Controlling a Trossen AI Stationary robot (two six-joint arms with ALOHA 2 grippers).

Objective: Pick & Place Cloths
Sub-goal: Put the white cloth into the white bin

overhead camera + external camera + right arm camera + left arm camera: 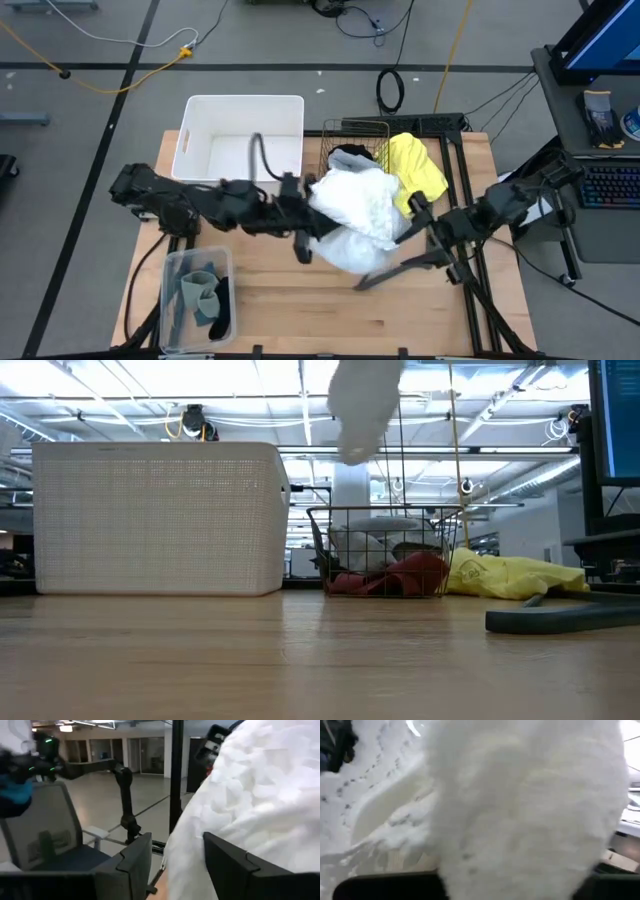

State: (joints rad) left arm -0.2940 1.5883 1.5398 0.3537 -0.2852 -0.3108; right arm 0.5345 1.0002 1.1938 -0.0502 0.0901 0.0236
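A frilly white cloth [355, 212] hangs in the air between my two arms, above the middle of the table. Its lower end [360, 410] shows high above the tabletop in the low view. My left gripper [303, 222] is shut on the cloth's left side. My right gripper [177, 865] stands open at the cloth's right side, and part of the cloth [260, 795] lies between and behind its fingers. A yellow cloth [415, 170] lies on the table's far right. A black cloth [350, 155] and a maroon cloth [400, 572] lie in a wire basket [345, 130]. My left gripper holds a bunched part of the white cloth [485, 865] between its two fingers, which come level from the table's left. The cloth fills the wrist view and hides the place of contact. It hangs clear of the table. My right gripper: I cannot tell whether its open fingers [235, 870] touch the cloth.
A white plastic bin [240, 135] stands at the far left. A clear box [195, 295] with grey cloths is at the near left. A flat grey hanger [400, 268] lies on the table under the right arm. Bare wood runs along the near middle.
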